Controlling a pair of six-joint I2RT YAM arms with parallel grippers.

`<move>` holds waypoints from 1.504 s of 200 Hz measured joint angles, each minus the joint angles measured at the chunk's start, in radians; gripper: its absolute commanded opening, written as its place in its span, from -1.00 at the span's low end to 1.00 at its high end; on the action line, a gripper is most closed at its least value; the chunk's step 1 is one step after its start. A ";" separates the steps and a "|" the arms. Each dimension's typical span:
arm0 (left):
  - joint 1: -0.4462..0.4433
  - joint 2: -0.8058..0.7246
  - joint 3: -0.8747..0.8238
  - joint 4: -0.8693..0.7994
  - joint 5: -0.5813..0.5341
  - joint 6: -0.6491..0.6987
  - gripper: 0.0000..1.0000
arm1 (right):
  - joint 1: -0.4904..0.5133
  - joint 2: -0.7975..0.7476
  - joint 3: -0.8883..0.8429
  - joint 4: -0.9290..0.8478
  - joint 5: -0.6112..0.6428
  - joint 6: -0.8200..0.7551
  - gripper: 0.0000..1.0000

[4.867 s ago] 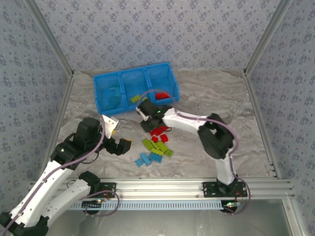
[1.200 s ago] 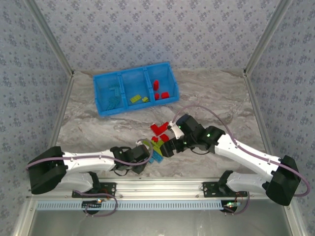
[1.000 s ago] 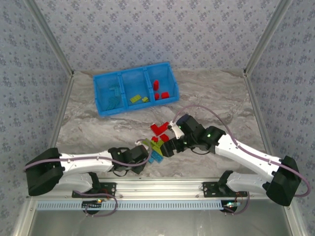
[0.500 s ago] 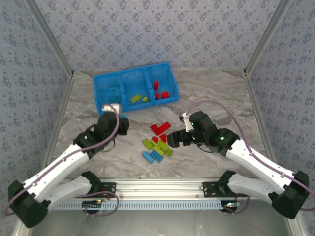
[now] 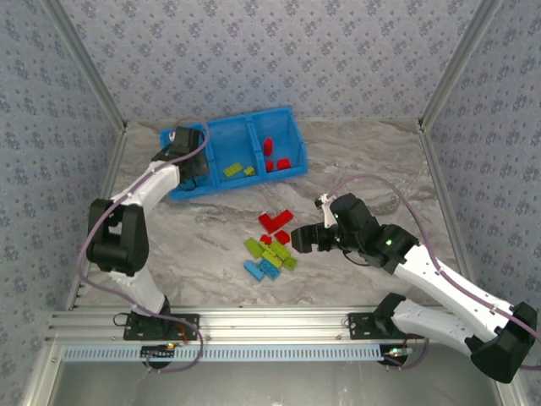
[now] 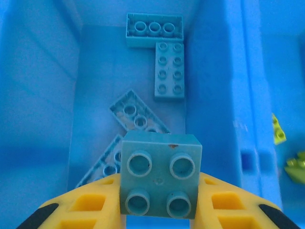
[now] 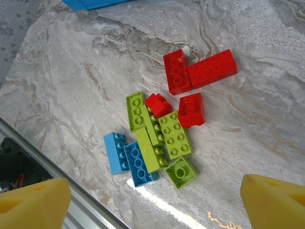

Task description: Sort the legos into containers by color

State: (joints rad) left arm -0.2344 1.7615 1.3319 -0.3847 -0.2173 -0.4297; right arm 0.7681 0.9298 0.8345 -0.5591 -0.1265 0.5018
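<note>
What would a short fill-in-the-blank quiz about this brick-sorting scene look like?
1. The left gripper is shut on a square light ___ brick above the tray.
2. The bricks in the right compartment are ___.
3. The right gripper hangs with jaws ___ over the loose pile on the table.
4. The middle compartment's bricks are lime ___.

Missing words: blue, red, open, green.

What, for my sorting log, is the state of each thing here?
tray, partly filled, one color per compartment
left gripper, shut on light blue brick, over the left compartment
right gripper, jaws open, empty
loose legos, mixed pile on the table
</note>
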 measured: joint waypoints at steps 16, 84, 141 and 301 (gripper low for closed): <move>0.010 0.040 0.043 -0.010 0.002 0.002 -0.16 | 0.000 0.000 0.000 -0.002 0.002 0.004 0.89; 0.010 -0.044 0.032 -0.053 0.021 0.003 0.13 | 0.010 0.000 0.000 -0.010 0.011 0.008 0.89; -0.262 -0.459 -0.048 -0.108 0.079 0.125 0.19 | 0.012 0.065 0.000 0.001 0.027 0.007 0.88; -0.644 -0.769 -0.309 -0.402 0.435 0.657 0.98 | -0.037 0.610 0.002 0.296 -0.020 -0.014 0.64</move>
State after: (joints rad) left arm -0.8783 0.9924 1.0229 -0.7864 0.2173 0.2276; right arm 0.7307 1.5398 0.8360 -0.2626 -0.1463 0.4877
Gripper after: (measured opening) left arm 0.986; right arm 0.849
